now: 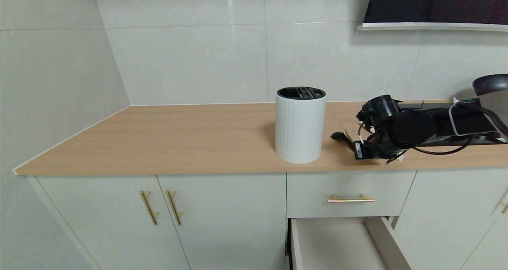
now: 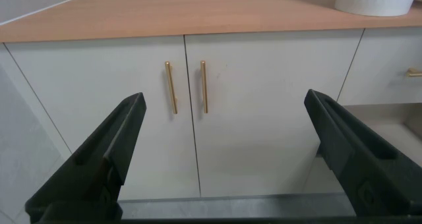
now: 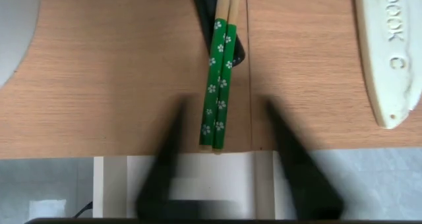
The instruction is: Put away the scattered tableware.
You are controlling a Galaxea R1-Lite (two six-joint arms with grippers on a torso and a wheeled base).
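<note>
The right gripper [image 3: 223, 107] is low over the counter [image 1: 178, 139], near its front edge and to the right of the holder [image 1: 300, 125]. Its jaws are partly open, one finger on either side of the chopsticks [image 3: 217, 85] and neither finger touching them. The chopsticks lie flat on the wood, side by side and touching. Their green, flower-printed ends point toward the counter's front edge and their plain wooden ends point away from it. The plain ends lie across a black utensil [image 1: 338, 135], which rests on the counter between the holder and the gripper. The holder is a white ribbed cylinder with a black slotted top, standing upright near the middle of the counter, well apart from the chopsticks. In the right wrist view a white piece [image 3: 389, 53] with a rounded end lies on the counter beside the chopsticks, apart from them; what it is cannot be told. Below the counter, under a shut drawer front, a drawer [image 1: 333, 242] is pulled out. The left gripper [image 2: 224, 102] hangs higher, in front of two shut doors [image 2: 264, 118] with gold handles [image 2: 171, 87]. Its jaws are wide and hold nothing.
</note>
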